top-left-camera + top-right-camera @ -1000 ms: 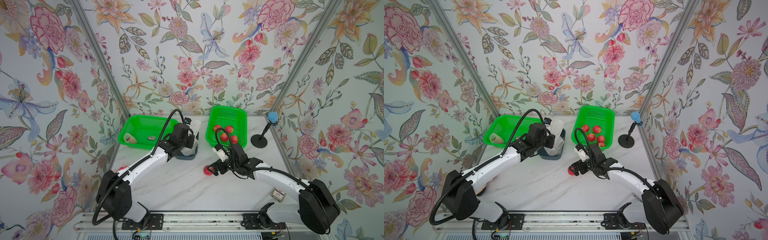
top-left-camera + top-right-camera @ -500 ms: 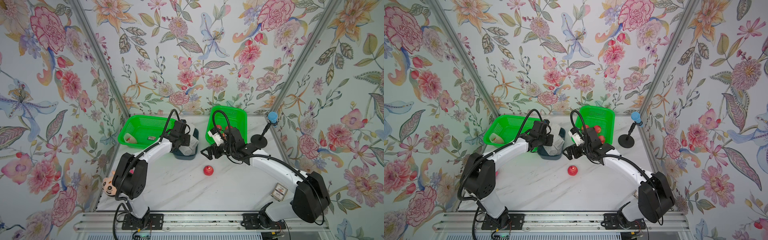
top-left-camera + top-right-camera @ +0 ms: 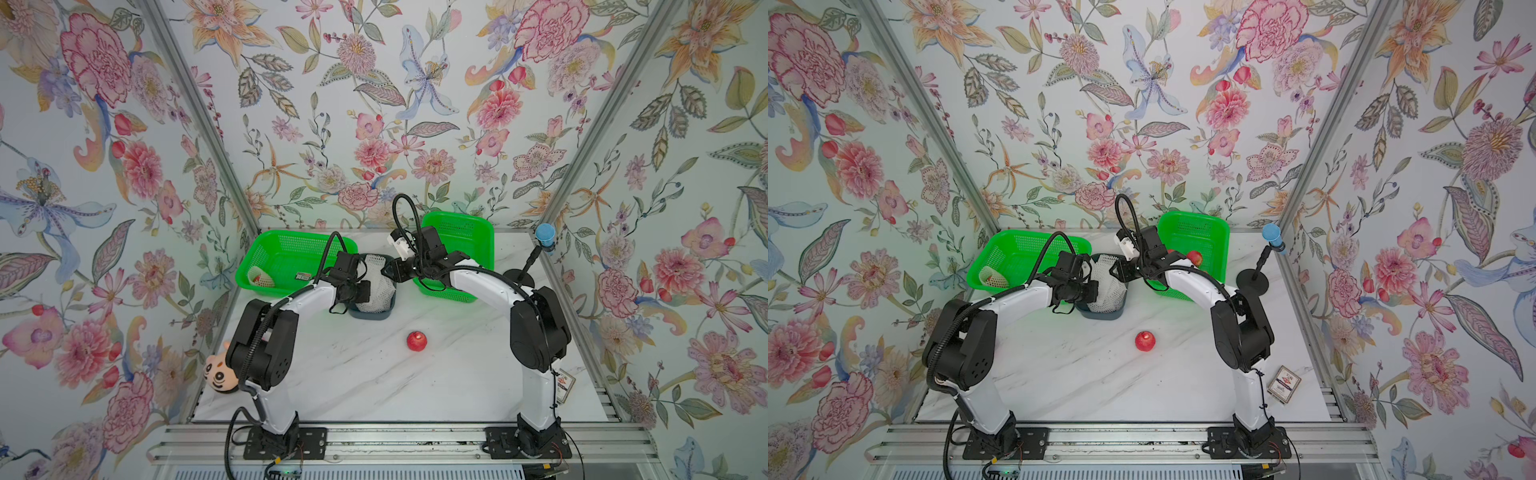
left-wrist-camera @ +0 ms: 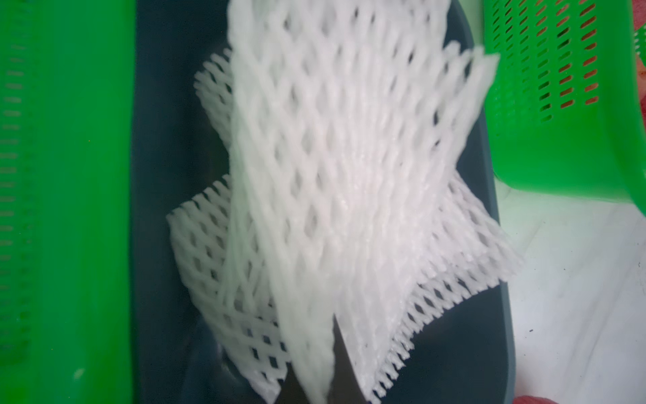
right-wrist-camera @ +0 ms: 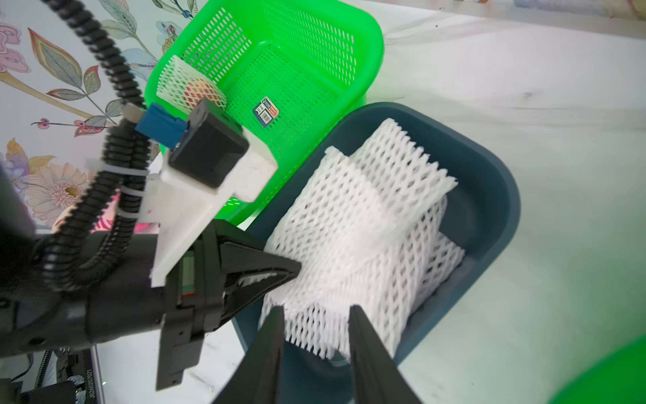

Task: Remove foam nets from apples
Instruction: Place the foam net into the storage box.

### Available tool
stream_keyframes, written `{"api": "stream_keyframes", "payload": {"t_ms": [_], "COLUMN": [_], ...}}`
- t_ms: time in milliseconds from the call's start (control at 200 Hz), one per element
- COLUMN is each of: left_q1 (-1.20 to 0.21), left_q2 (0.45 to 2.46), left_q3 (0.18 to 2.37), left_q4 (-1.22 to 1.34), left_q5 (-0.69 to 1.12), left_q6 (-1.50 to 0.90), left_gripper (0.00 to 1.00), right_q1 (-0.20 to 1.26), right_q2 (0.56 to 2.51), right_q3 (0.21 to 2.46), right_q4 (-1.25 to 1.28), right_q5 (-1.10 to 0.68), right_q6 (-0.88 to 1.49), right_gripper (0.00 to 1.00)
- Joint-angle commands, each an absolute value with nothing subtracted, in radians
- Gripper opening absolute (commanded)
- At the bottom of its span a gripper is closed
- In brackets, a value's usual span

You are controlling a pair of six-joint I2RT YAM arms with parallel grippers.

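One bare red apple [image 3: 417, 341] [image 3: 1145, 340] lies loose on the marble table. Several empty foam nets [image 3: 376, 286] [image 5: 367, 217] are piled in a dark blue bin [image 3: 370, 314] [image 5: 496, 196]. My left gripper [image 5: 295, 271] is shut on the uppermost net [image 4: 332, 175] above that bin. My right gripper [image 5: 316, 311] [image 3: 388, 270] hovers at the bin's rim, its jaws a little apart in front of the net's hanging edge, not squeezing it. A netted apple [image 3: 261, 277] [image 5: 195, 89] sits in the left green basket [image 3: 291, 241]. Another bare apple [image 3: 1195, 257] shows in the right green basket [image 3: 1196, 224].
A plush toy [image 3: 216, 372] lies by the left arm's base. A blue-topped stand [image 3: 544, 237] is at the back right. A small card [image 3: 1283, 384] rests near the right arm's base. The bin stands between the two baskets.
My right arm left the bare apple on the table, swung back to the bin and narrowed its jaws. The left gripper stayed over the bin holding the net.
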State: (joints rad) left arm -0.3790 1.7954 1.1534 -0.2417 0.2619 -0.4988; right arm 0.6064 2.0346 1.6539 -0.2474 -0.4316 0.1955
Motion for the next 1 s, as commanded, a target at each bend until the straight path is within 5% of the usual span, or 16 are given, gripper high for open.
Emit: {"api": "stream_keyframes", "payload": {"t_ms": [0, 601, 996], "left_q1": [-0.369, -0.364, -0.296], "left_q2": [1.782, 1.742, 1.465], "left_q3": [1.136, 1.122, 1.094], "left_q4": [-0.194, -0.178, -0.29], "left_q5": [0.323, 0.345, 0.283], "left_q6": [-0.51, -0.509, -0.499], "left_gripper": [0.01, 0.14, 0.99], "right_q1": [0.616, 0.642, 0.676], "right_q2": [2.076, 2.477, 2.562], "right_q3": [1.724, 2.057, 2.174], "right_q4": [-0.262, -0.399, -0.491], "right_q5": [-0.47, -0.379, -0.306], "right_q6": [0.212, 0.323, 0.317], "right_gripper": [0.3, 0.29, 0.29]}}
